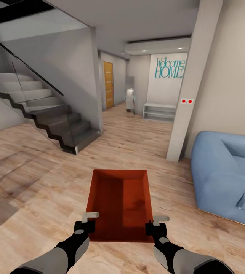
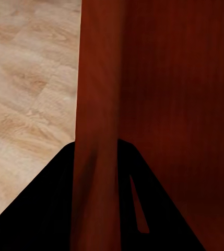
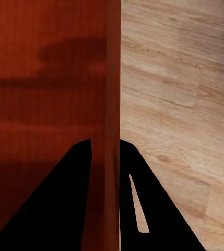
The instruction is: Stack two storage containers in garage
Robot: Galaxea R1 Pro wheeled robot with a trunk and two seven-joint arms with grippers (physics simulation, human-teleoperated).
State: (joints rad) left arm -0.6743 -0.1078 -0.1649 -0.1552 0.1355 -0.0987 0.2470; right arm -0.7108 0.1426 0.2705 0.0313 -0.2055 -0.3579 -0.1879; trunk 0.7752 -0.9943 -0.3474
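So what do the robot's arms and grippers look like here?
Both arms have light grey forearm shells over black wrists. The left gripper and right gripper are black with pale grey fingers. In the wrist views the fingers show as black wedges. No cables or markings visible.

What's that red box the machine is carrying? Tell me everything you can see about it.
The storage container is an orange-red, open-topped rectangular bin with thin plain walls and a smooth, faintly glossy inside; it looks empty. It is held level in front of the robot, above the light wood plank floor, near a blue sofa. The left gripper pinches its left wall and the right gripper its right wall; in both wrist views the thin wall runs between the fingers.
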